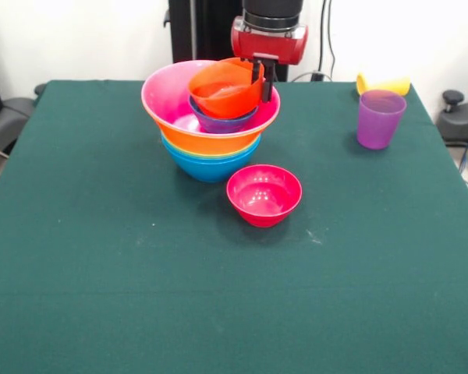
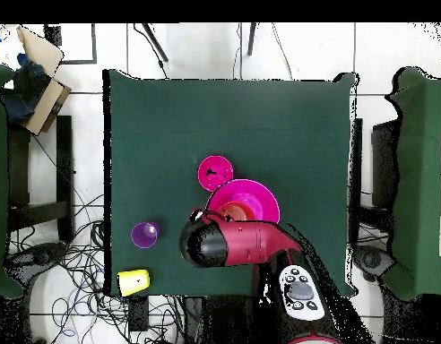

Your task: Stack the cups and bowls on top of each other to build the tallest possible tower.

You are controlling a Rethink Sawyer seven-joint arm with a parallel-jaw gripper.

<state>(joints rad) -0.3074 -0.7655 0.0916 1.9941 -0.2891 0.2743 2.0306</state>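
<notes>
Green cloth covers the table, which fills most of the front view, with a white wall behind it. Left of centre, towards the far edge, stands the tower of nested bowls: a blue bowl at the base, a wide orange bowl in it, and a wide pink bowl above that. Inside the pink bowl sits a small dark blue bowl, and over it an orange-red bowl hangs tilted. The tool of the red and black arm comes down from above and is clamped on the right rim of the orange-red bowl, one finger showing outside the wall. Just in front of the tower, a little to the right, a small crimson bowl rests upright on the cloth, apart from the stack. Far to the right a purple cup stands upright, and just behind it a yellow cup lies on its side near the far edge.
</notes>
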